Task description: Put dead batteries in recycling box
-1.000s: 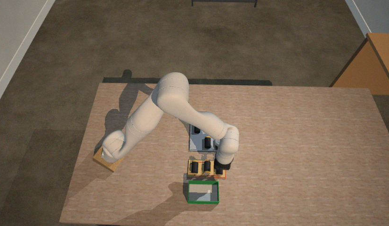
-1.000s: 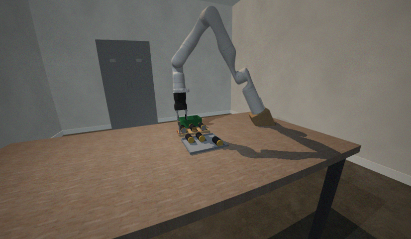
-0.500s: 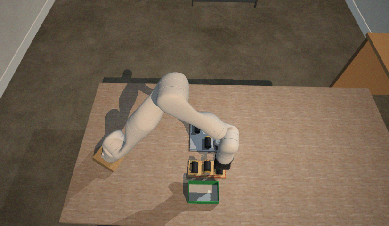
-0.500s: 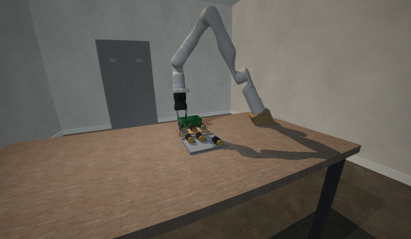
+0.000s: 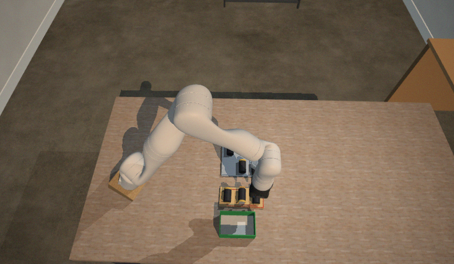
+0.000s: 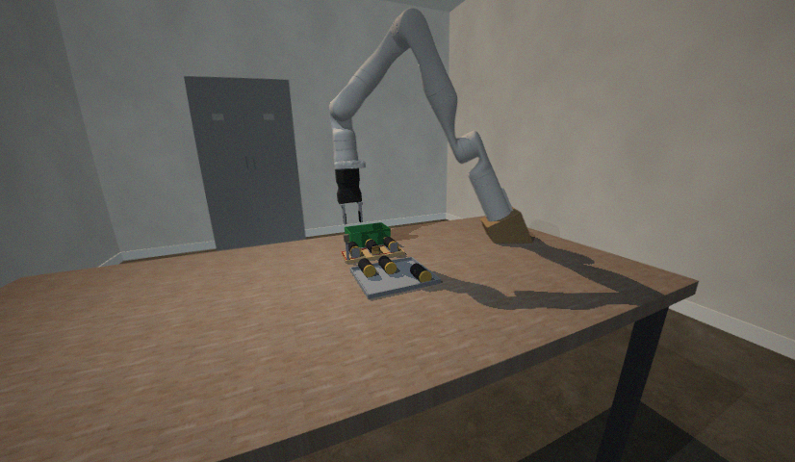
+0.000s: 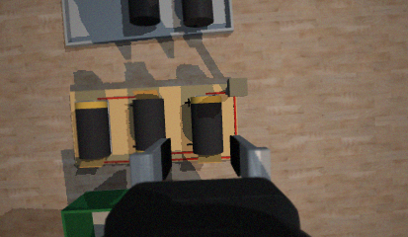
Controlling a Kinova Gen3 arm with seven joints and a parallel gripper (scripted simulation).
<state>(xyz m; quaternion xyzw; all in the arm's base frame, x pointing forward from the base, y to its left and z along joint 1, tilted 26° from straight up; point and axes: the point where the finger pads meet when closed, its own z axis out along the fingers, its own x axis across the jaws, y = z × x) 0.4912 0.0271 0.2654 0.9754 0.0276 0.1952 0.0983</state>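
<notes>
My gripper [image 6: 352, 219] [image 7: 201, 150] is open and empty, raised above the right end of the wooden holder [image 5: 234, 196] [image 7: 173, 118]. The holder bears a left battery [image 5: 227, 195] [image 7: 93, 130], a middle battery [image 5: 242, 194] [image 7: 149, 123] and a right battery [image 5: 255, 199] [image 7: 206, 130]. In the wrist view, gold bands show at the far ends of the left and right ones; the middle one faces the other way. Three batteries [image 6: 366, 268] [image 6: 388, 265] [image 6: 421, 272] lie on the grey tray [image 6: 383, 291] [image 7: 87, 42]. The green box [image 5: 237, 236] [image 6: 367, 232] [image 7: 77, 222] stands upright; no battery shows inside. No bulb glow is discernible.
A grey block [image 7: 237, 87] stands at the holder's far right corner in the wrist view. The tray lies on one side of the holder, and the green box close on the other. The arm's wooden base [image 5: 133, 194] [image 6: 512, 229] is away from them.
</notes>
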